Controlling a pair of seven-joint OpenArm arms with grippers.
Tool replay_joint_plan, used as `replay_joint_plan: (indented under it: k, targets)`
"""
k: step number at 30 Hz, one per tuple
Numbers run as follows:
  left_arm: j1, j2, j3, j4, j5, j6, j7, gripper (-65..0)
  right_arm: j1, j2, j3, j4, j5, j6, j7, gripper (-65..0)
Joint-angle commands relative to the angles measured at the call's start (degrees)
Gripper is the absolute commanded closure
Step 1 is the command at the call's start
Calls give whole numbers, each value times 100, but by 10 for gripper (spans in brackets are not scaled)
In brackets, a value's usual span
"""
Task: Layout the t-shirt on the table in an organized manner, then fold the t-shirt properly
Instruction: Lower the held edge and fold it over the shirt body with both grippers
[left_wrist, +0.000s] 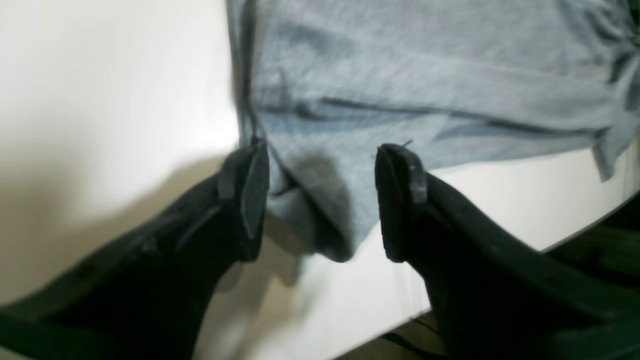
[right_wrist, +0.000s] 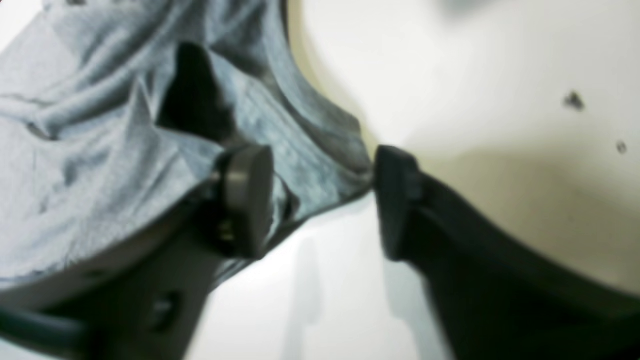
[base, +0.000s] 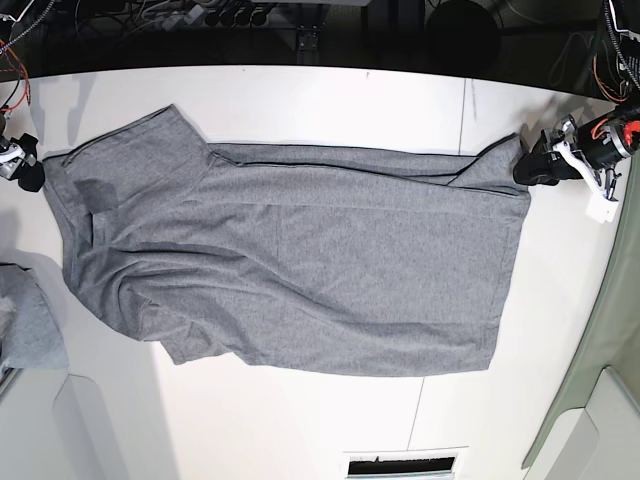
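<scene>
The heather-grey t-shirt (base: 300, 260) lies spread flat across the white table (base: 300, 430), sleeves to the left and hem to the right, with some wrinkles. My left gripper (base: 530, 160) is at the shirt's upper right hem corner. In the left wrist view it (left_wrist: 322, 147) is open, with a corner of the shirt (left_wrist: 320, 220) lying between the jaws. My right gripper (base: 30, 165) is at the shirt's upper left edge. In the right wrist view it (right_wrist: 322, 155) is open, with the cloth edge (right_wrist: 320, 175) between the fingers.
A smaller bunch of grey cloth (base: 30, 320) lies at the left edge. A pale grey-green panel (base: 600, 330) borders the table on the right. Cables and dark gear (base: 230, 15) run beyond the far edge. The table's edge (left_wrist: 575, 235) is near the left gripper.
</scene>
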Motion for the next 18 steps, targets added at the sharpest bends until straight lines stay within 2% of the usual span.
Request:
replay_joint_plan:
  k: [1, 2, 7, 11, 18]
  targets:
    - [-61, -125, -48, 15, -9, -52, -225, -364, 44, 120, 28, 59, 72, -22, 114, -423]
    - [-63, -127, -48, -42, 94, -52, -334, -364, 44, 120, 28, 20, 79, -22, 114, -448]
    - [-197, -107, -48, -304, 269, -52, -564, -396, 76, 120, -101, -319, 85, -22, 262, -447]
    - [-380, -13, -48, -509, 791, -52, -675, -396, 74, 116, -256, -828, 55, -22, 570, -447]
    - [-378, 46, 251, -555, 691, -52, -734, -396, 76, 87, -717, -1038, 498, 9, 625, -447]
